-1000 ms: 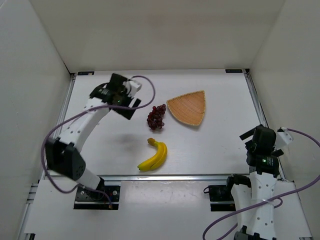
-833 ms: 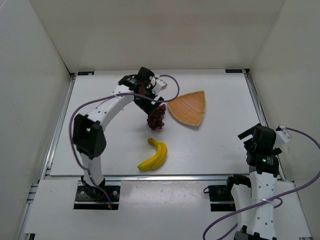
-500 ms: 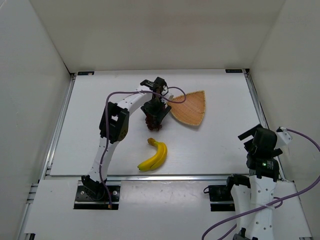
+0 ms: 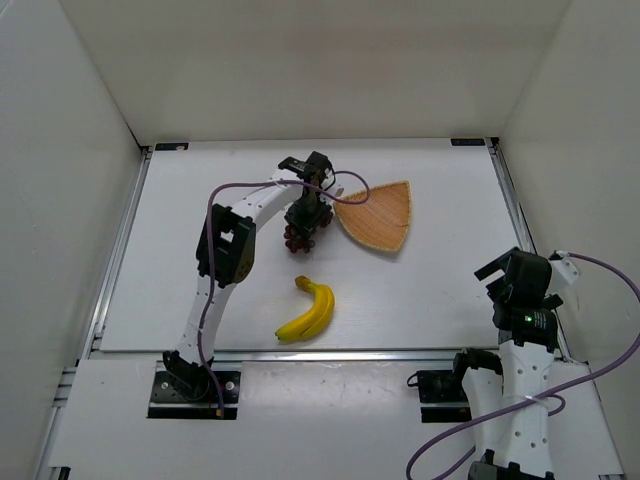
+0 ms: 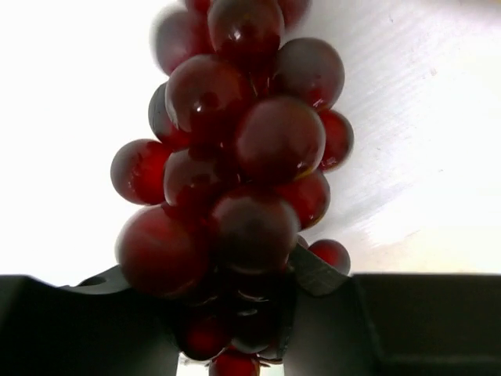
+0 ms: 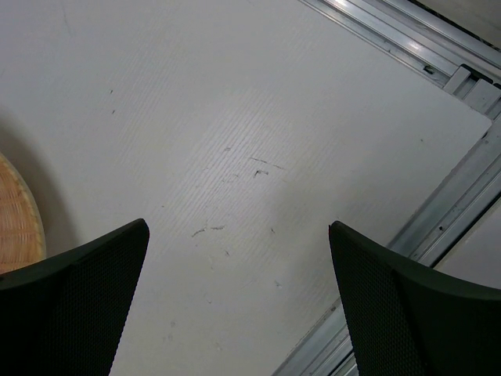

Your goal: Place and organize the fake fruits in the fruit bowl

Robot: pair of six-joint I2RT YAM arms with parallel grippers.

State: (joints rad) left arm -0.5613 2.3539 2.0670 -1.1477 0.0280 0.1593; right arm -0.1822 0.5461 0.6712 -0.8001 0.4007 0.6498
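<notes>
left arm [image 4: 205, 300] is stretched way out toward the far middle, wrist tipped down, left gripper [image 4: 304, 226] clamped tight on the grapes [image 5: 235, 180]. right arm [image 4: 525, 380] sits folded up by its base, right gripper [image 6: 239, 298] with jaws wide apart

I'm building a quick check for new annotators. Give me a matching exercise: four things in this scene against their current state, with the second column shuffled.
Column one:
1. grapes
2. banana
3. basket
4. right fingers

Column two:
a. empty
b. spread open above the table
c. clamped in the left fingers
d. lying loose, nearest the arm bases

Pairs: 1-c, 2-d, 3-a, 4-b.
</notes>
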